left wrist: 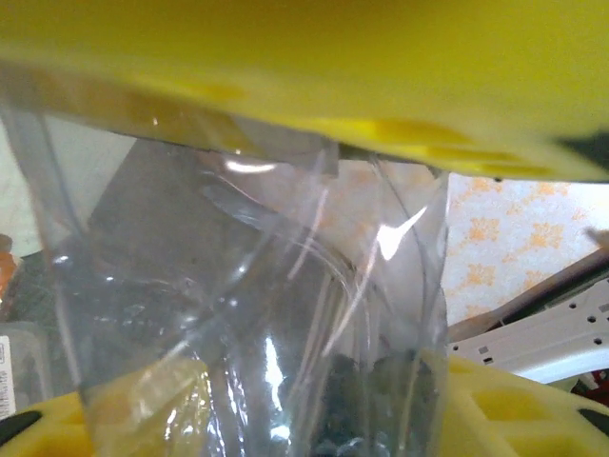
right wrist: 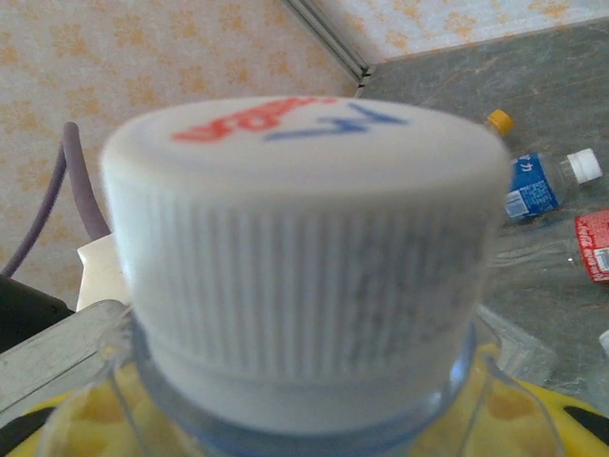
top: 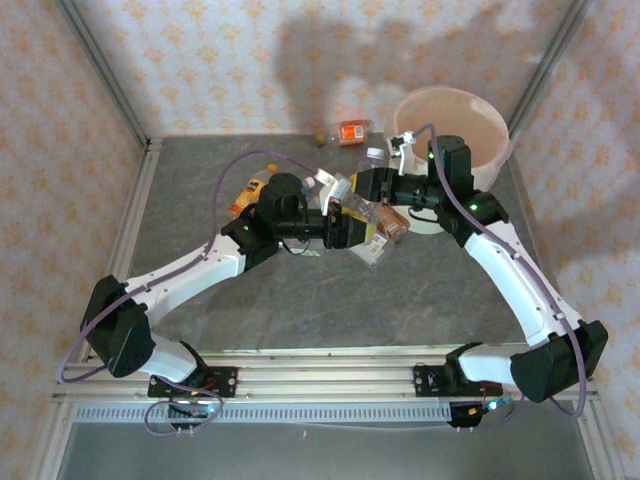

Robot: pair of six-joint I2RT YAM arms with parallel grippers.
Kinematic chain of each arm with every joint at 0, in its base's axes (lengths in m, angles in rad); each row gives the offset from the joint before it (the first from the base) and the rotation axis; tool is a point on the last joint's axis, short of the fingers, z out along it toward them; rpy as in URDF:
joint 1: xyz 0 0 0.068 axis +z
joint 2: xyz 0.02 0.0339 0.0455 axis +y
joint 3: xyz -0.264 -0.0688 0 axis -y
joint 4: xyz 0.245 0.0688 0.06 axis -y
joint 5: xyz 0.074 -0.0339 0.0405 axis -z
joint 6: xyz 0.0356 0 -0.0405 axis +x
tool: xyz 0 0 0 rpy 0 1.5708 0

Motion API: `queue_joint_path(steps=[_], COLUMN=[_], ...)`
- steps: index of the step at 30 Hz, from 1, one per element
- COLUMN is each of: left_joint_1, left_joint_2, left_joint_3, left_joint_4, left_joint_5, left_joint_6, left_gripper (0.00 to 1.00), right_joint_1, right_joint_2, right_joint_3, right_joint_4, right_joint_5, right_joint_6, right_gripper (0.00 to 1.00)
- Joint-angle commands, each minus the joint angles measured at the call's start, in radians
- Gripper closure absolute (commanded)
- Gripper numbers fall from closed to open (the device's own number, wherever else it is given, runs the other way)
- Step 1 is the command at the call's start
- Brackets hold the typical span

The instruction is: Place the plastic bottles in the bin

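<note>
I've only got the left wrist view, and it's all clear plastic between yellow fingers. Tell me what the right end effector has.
Observer: The right end effector has a bottle neck between its yellow fingers. A white cap, printed red and blue, stands just above them.
Operator: Give me the bin's position.
Observer: From above, the bin stands at the far right, just behind the right arm's raised joint.
Operator: Name one bottle lying loose.
Observer: An orange bottle lies by the table's far edge, left of the bin.
</note>
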Motion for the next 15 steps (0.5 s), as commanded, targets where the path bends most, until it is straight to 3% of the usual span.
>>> queue_joint_path(steps=[1,7,12,15], left_joint_1=[-0.008,-0.007,-0.008,-0.008], left_joint_2=[-0.006,-0.022,-0.06,-0.097], left_joint_3=[0.028,0.025,-0.01,-0.039], left_joint_4=[-0.014,-0.011,0.003,-0.038], left_joint_5=[-0.019,-0.051,-0.121,-0.268], left_joint_6=[0.019,0.007,0.005,0.019], left_gripper=[0.25,0.0,0.0,0.0], right_joint_1=[0.0,0.0,-0.002,-0.006], right_joint_2=[-0.012,-0.016,-0.051,-0.073], right_joint_3=[0.013,0.029,0.036,0.068], right_joint_4=[-0.012,-0.014,0.034,0.046], right_joint_5=[0.115,0.223,0.363,0.473], right_joint_6=[-0.018,-0.014,-0.014,-0.059], right_gripper=[0.64,0.67,0.71,0.71])
